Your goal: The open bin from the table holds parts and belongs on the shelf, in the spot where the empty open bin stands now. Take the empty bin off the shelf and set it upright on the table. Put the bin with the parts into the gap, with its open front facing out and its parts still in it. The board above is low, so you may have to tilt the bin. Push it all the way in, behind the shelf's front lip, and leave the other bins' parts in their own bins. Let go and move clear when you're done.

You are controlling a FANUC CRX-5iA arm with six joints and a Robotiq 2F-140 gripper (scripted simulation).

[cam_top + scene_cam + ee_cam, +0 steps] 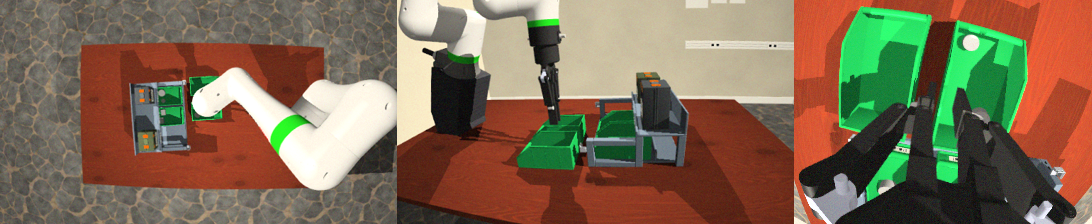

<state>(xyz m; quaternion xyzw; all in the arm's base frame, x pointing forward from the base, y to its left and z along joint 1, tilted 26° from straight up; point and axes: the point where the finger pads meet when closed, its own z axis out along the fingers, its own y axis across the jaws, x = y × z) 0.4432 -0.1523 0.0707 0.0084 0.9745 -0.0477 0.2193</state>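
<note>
The green bin with parts (pixel 219 114) (pixel 580 121) (pixel 1015 87) stands upright on the table; a white disc (pixel 971 43) and a grey round part (pixel 980 115) show in it. The empty green bin (pixel 196 85) (pixel 549 157) (pixel 854 65) stands beside it, a narrow strip apart. My gripper (pixel 554 122) (pixel 944 95) points down, its fingers slightly apart and holding nothing. One fingertip is on each side of the parts bin's side wall in the wrist view; whether they reach below its rim is unclear. The arm hides the gripper from above. The grey shelf (pixel 175 131) (pixel 639 152) has a vacant spot at one end.
Two green bins with parts, one at the end (pixel 175 93) and one in the middle (pixel 175 115), fill the other lower shelf spots. A dark grey case (pixel 142 96) (pixel 656 104) and an olive case (pixel 146 142) (pixel 647 75) stand on the upper board. Shelf posts are close to the table bins.
</note>
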